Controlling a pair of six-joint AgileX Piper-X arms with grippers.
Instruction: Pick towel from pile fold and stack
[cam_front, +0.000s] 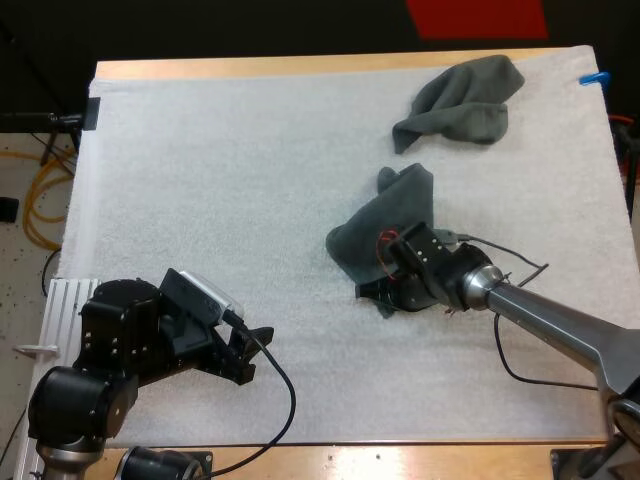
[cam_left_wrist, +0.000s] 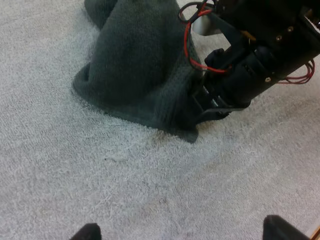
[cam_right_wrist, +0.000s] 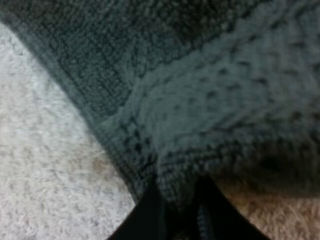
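Right hand (cam_front: 377, 293) is down on the white mat (cam_front: 220, 180), just right of the mat's centre. It is clamped on the near edge of the crumpled towel (cam_front: 385, 225). In the right wrist view both black fingers (cam_right_wrist: 150, 214) press on a fold of grey-green cloth from either side. The view is very close there, so I can't call how much cloth sits between them; probably just the hem.

The towel still lies on the mat. It is pinched low at the hand and lies on the mat toward the mat's centre, with a rumpled tip pointing at the mat's far edge. The left wrist view shows it lying rumpled on the mat: low edge touching the mat, right hand tucked against the towel's side.

Left hand (cam_front: 258, 340) sits high over the mat's near-left part, well apart from the towel. Its fingers are spread wide with nothing between them and bare mat underneath.

Second towel (cam_front: 465, 100) lies bunched at the mat's far-right corner, apart from the crumpled towel and well clear of both hands.

The mat covers most of the wooden surface (cam_front: 300, 66); wood shows along the mat's far and near edges.
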